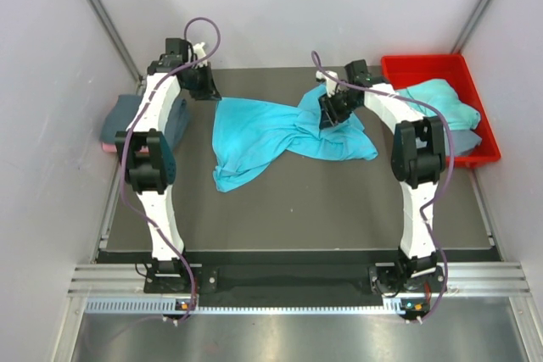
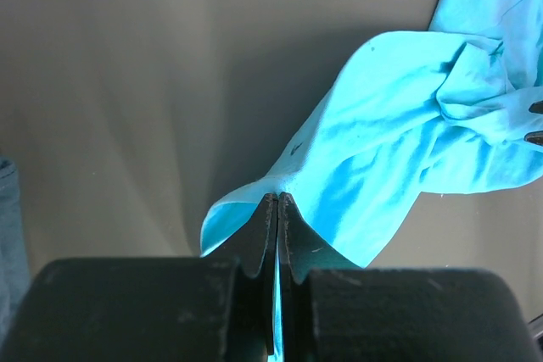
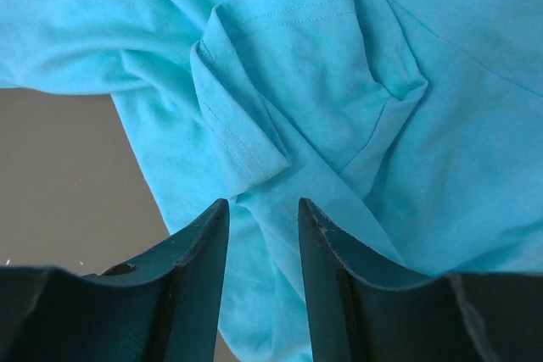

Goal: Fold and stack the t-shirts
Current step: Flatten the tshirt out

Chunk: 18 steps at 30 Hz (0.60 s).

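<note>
closed black fingers (image 2: 261, 235) of the left pincer (image 2: 277, 205) clamp a pinched edge of the crumpled turquoise cotton t-shirt (image 2: 399, 125), at the garment's 10 o'clock corner. the right pincer (image 3: 263, 209) hangs with its jaws apart over a hemmed sleeve (image 3: 297, 65) near the shirt's 2 o'clock end, gripping nothing. the shirt lies twisted across the dark grey worktop (image 1: 339, 201), centre toward 12 o'clock. a folded slate and pink pile (image 1: 127, 120) waits at 9 o'clock. the step looks like spreading it flat: the right pincer should drop onto a single layer at the hem and clamp, then both should draw apart evenly, low to the worktop, untwisting the middle.
</note>
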Available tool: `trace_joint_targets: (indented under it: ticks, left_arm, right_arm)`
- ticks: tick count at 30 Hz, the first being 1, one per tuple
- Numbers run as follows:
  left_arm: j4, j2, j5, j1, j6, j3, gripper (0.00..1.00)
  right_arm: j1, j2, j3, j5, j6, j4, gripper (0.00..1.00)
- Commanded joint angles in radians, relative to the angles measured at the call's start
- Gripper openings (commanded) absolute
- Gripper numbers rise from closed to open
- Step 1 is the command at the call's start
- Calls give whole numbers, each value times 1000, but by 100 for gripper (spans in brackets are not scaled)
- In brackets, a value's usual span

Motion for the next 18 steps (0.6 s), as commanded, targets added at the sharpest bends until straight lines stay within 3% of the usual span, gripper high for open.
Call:
trace_joint_targets:
  ticks: [1, 18]
  left_arm:
    - [-1, -20, -13, -12, 23, 0, 0]
    - [-5, -35, -48, -21, 45, -8, 0]
  right_arm:
    - [-6, 12, 50, -56, 18, 22, 38]
    - [-2, 74, 88, -69, 52, 48, 38]
